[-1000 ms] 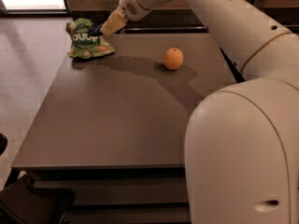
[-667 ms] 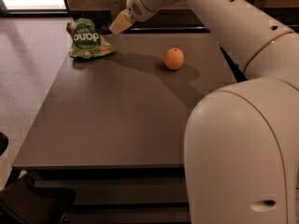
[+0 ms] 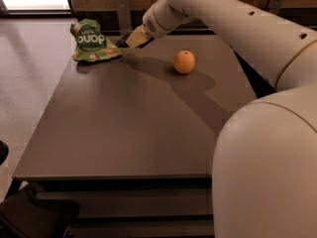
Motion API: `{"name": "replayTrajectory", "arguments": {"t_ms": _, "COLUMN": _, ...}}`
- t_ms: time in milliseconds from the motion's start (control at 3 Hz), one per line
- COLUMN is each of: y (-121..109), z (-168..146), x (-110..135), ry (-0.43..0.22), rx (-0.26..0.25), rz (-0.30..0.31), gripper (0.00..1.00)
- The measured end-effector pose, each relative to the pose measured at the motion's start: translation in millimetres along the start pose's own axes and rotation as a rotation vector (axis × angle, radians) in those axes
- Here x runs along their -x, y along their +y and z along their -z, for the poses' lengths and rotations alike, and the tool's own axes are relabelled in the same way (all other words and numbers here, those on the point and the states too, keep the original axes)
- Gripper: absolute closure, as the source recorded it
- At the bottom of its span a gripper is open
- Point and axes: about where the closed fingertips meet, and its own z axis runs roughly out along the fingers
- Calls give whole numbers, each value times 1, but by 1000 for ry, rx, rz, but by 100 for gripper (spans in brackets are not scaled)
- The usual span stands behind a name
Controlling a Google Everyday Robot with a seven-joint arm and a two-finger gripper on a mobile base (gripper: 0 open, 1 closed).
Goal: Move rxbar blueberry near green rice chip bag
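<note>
The green rice chip bag (image 3: 92, 41) lies crinkled at the far left corner of the dark table (image 3: 124, 128), white lettering facing me. My gripper (image 3: 133, 38) hangs just above the far edge of the table, a short way right of the bag and apart from it. The rxbar blueberry does not show clearly. A small dark patch (image 3: 122, 42) sits between the bag and the gripper tip, and I cannot tell whether it is the bar. My arm reaches in from the right across the table's back.
An orange (image 3: 184, 62) sits on the table right of the gripper, under my arm. My white base (image 3: 267, 172) fills the lower right. A pale floor (image 3: 29, 68) lies left of the table. Wooden cabinets run behind it.
My gripper has drawn away from the green bag, moving to the right and down. The bag and the orange have stayed in place.
</note>
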Motion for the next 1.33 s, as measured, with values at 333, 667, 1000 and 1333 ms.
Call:
{"name": "replayTrajectory", "arguments": {"t_ms": 333, "y": 0, "z": 1, "x": 2, "ry": -2, "rx": 1, "rz": 4, "gripper": 100}}
{"name": "replayTrajectory", "arguments": {"t_ms": 667, "y": 0, "z": -7, "x": 4, "ry": 2, "rx": -21, "rz": -8, "gripper": 100}}
{"name": "replayTrajectory", "arguments": {"t_ms": 1000, "y": -6, "z": -29, "x": 8, "ry": 1, "rx": -82, "rz": -40, "gripper": 100}}
{"name": "replayTrajectory", "arguments": {"t_ms": 1333, "y": -10, "z": -50, "x": 16, "ry": -16, "rx": -150, "rz": -72, "gripper": 100}}
